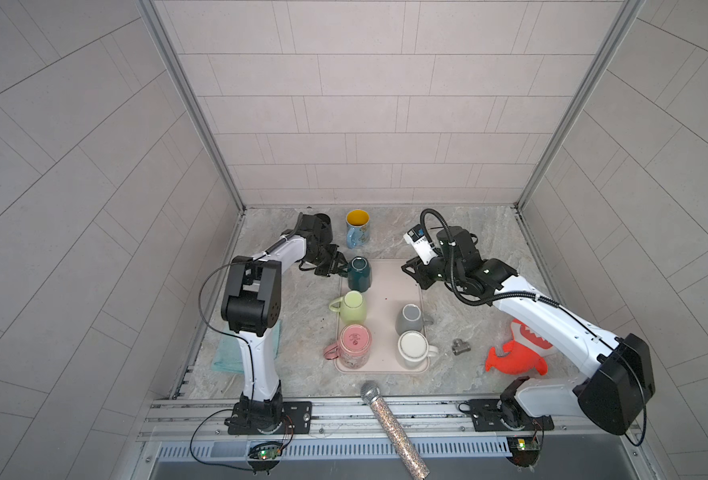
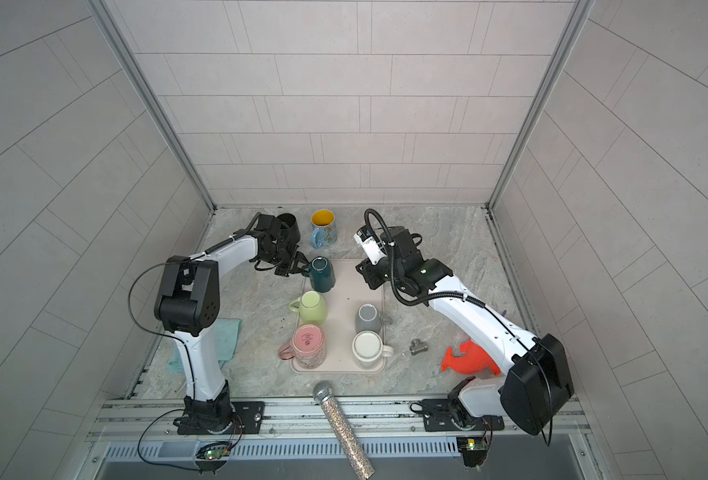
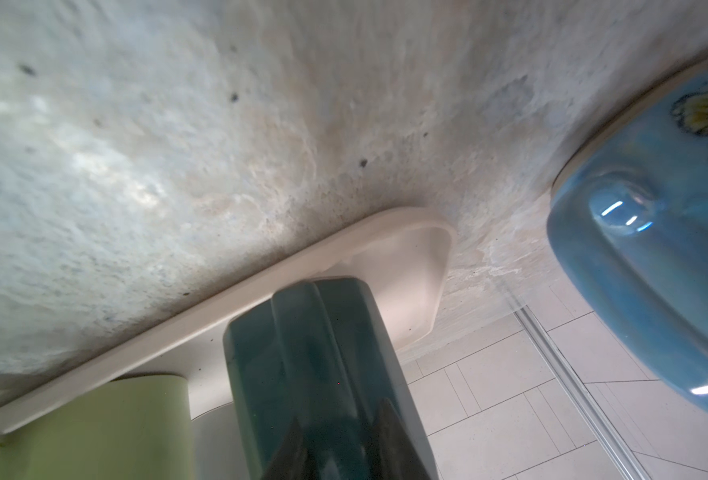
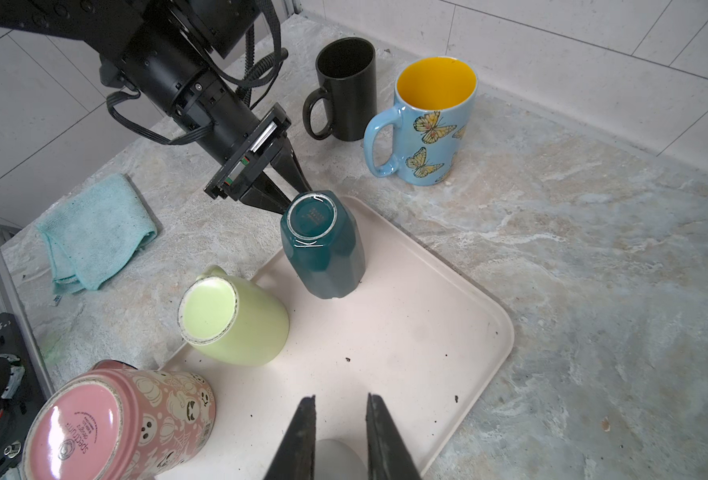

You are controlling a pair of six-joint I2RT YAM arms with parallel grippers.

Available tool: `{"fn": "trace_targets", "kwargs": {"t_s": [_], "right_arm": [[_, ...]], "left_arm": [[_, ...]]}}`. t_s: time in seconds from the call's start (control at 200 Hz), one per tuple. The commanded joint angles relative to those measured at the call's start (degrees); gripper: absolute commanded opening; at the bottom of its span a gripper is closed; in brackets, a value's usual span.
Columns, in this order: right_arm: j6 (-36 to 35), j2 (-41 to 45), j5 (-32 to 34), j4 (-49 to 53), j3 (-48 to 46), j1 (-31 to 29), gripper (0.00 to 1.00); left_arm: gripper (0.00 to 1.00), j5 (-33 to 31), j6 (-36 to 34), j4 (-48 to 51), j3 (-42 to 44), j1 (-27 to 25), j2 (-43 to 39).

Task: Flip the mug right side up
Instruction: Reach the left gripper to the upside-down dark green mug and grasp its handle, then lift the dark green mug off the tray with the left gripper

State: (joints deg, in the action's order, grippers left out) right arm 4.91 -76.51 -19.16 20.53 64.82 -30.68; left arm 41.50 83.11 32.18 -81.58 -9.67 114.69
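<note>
A dark teal mug [image 1: 360, 273] [image 2: 321, 273] [image 4: 323, 245] stands upside down on the far left corner of the beige tray [image 1: 389, 299] [image 4: 385, 332]. My left gripper [image 1: 338, 270] [image 2: 300, 268] [image 4: 294, 195] reaches it from the left, near its upturned base. In the left wrist view the fingers lie on either side of the teal mug's [image 3: 315, 374] handle ridge and press on it. My right gripper [image 1: 408, 268] [image 2: 360, 269] [image 4: 340, 397] hovers open above the tray's far right part, with nothing between its fingers.
On the tray, upside down: a green mug [image 1: 351, 306], pink mug [image 1: 355, 347], grey mug [image 1: 410, 318] and white mug [image 1: 412, 350]. Upright behind it: a blue butterfly mug [image 1: 357, 228] and black mug [image 4: 346, 87]. Around: teal cloth [image 1: 223, 353], metal fitting [image 1: 459, 347], orange toy [image 1: 518, 349], microphone [image 1: 389, 424].
</note>
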Motion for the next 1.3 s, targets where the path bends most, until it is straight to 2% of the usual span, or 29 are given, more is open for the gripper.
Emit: {"fn": "trace_targets", "kwargs": {"t_s": [0.0, 0.37, 0.605, 1.296], "right_arm": [[-0.6, -0.2, 0.3, 0.3, 0.7, 0.3, 0.22], [-0.6, -0.4, 0.3, 0.3, 0.7, 0.7, 0.22], [-0.5, -0.6, 0.3, 0.3, 0.8, 0.9, 0.22], [1.7, -0.1, -0.8, -1.2, -0.5, 0.9, 0.22]], "left_arm": [[0.23, 0.4, 0.8, -0.4, -1.5, -0.5, 1.6], [0.14, 1.0, 2.4, -3.8, -1.6, -0.8, 2.9], [0.0, 2.2, 3.2, -6.7, -1.7, -0.9, 2.9], [0.0, 3.7, -3.4, -11.2, 0.5, -1.4, -3.9]]}}
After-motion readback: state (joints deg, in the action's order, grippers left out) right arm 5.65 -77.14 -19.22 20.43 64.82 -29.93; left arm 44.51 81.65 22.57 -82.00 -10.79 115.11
